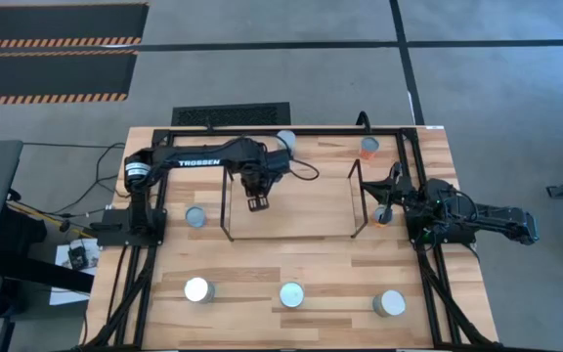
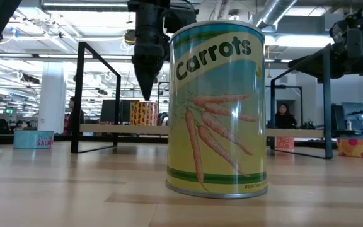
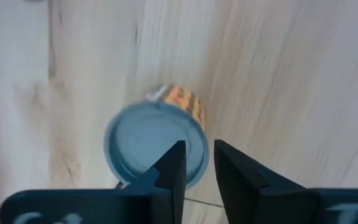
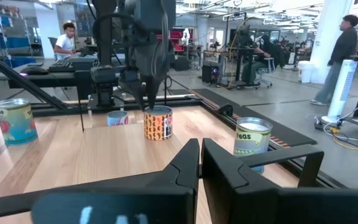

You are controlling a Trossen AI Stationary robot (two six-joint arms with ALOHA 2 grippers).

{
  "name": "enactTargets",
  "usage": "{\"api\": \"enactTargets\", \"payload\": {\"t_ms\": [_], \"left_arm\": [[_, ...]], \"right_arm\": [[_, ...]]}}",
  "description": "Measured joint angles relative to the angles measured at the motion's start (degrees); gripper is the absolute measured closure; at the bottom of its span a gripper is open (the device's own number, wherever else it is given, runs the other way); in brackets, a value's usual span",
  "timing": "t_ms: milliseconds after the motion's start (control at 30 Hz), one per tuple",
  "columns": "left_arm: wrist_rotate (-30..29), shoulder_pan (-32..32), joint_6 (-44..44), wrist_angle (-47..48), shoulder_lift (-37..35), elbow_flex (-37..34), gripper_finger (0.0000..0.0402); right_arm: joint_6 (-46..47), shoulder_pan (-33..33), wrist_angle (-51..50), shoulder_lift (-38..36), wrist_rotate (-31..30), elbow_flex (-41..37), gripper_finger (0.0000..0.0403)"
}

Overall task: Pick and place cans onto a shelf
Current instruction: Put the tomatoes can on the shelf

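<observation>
Here the left gripper (image 1: 257, 204) hangs straight above the orange can (image 4: 158, 122), which stands upright on the shelf (image 1: 291, 225) near its left wire end. Its fingers (image 3: 174, 167) are parted slightly, tips just over the can's silvery lid, holding nothing. The right gripper (image 1: 389, 200) waits beside the shelf's right end, fingers (image 4: 188, 163) nearly closed and empty, by the orange can with pink dots.
</observation>
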State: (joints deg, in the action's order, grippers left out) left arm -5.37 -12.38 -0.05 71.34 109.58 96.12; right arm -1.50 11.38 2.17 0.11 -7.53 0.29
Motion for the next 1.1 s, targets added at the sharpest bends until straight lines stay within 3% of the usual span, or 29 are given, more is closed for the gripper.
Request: {"api": "enactTargets", "payload": {"t_ms": [267,500,633,867,1100], "left_arm": [[-0.1,1.1,3.2,1.6,-1.6,6.6,0.0317],[0.0,3.1,3.3,-6.9,-13.6,2.9,0.0388],[0.0,4.7,3.9,-19.6,-24.6,-8.0,0.0395],[0.1,6.6,3.5,-48.2,-45.0,-35.5,0.04],[0.6,6.6,3.5,-66.4,-59.4,-56.5,0.0401]], "right_arm": [[0.0,0.0,0.0,0.0,0.0,0.0,0.036],[0.0,0.0,0.0,0.0,0.0,0.0,0.036],[0.0,0.0,0.0,0.0,0.0,0.0,0.036],[0.0,0.0,0.0,0.0,0.0,0.0,0.036],[0.0,0.0,0.0,0.0,0.0,0.0,0.036]]}}
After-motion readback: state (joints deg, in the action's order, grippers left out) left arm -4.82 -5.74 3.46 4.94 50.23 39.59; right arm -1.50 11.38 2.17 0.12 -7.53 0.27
